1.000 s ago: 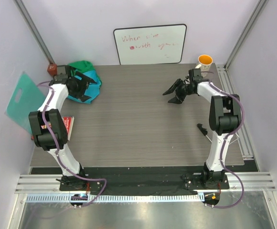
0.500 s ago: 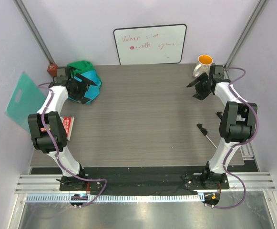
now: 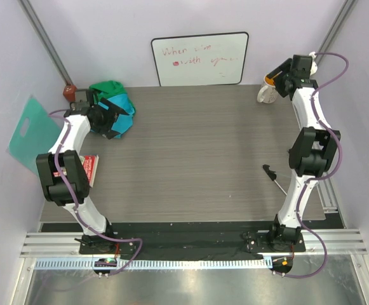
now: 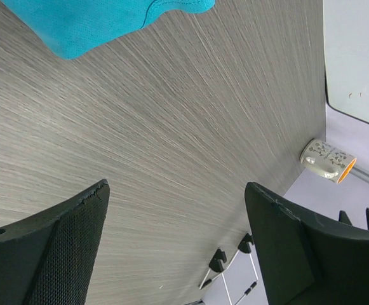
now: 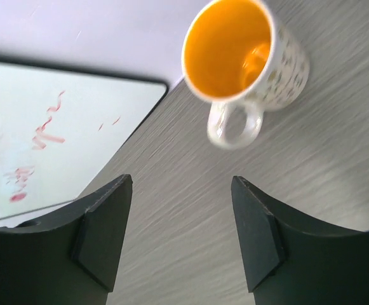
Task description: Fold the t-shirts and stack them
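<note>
My left pincer (image 3: 112, 119) is out at the far left corner of the table (image 3: 190, 165), and its jaws are spread wide with nothing between them. From the left wrist I see only bare woodgrain between the two black fingers (image 4: 57, 248). The pincer (image 4: 176, 187) hovers just beside the heap of cloth, and I can't tell whether a fingertip brushes it.

Both t-shirts are in that corner, bunched together in one crumpled pile, neither folded. The turquoise t-shirt (image 3: 124, 105) sits on the near side, and a corner of it (image 4: 95, 19) shows at the top of the left wrist view. The green t-shirt (image 3: 108, 87) is humped up against the back wall, touching the turquoise one.

Over on the other side, my right pincer (image 3: 279, 79) is up at the far right corner, right over the mug (image 3: 264, 95). The jaws are parted here too and hold nothing. The right wrist view looks down past the two fingers (image 5: 105, 229) into the mug's orange inside (image 5: 232, 47). The mug stands upright beyond the fingertips, its handle turned toward the pincer (image 5: 181, 180), and no pad touches it.

The whiteboard (image 3: 200, 59) leans on the back wall, with red scribble across it. A mint-teal plastic sheet (image 3: 30, 130) rests by the left wall.
</note>
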Robot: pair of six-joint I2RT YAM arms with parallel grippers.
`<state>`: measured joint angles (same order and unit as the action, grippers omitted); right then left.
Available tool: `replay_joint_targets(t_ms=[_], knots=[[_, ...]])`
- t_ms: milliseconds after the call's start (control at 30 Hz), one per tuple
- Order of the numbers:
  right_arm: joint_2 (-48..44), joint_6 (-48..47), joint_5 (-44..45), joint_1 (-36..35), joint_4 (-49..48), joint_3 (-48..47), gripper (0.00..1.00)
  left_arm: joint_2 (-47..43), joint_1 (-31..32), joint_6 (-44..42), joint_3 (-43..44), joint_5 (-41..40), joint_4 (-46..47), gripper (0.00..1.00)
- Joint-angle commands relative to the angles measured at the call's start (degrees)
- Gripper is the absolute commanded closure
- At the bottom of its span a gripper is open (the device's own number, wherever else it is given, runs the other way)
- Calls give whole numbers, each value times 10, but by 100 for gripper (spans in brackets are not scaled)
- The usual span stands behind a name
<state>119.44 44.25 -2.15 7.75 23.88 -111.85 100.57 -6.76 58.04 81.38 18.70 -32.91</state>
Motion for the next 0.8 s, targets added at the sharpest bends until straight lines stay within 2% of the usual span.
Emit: replay_joint_targets(t_ms=[0, 233, 400, 533, 767], knots=[[58, -54, 48, 22, 6, -84, 30, -43, 2, -16, -10, -12, -3, 13], [128, -51, 29, 49, 48, -191, 30, -48, 2, -20, -12, -17, -9, 13], [149, -53, 29, 56, 49, -212, 30, -42, 2, -18, -8, -17, -12, 13], [173, -44, -14, 55, 48, -239, 30, -37, 1, -16, -8, -16, -12, 13], [203, -34, -29, 54, 46, -243, 30, -35, 2, -15, -4, -18, -12, 13]])
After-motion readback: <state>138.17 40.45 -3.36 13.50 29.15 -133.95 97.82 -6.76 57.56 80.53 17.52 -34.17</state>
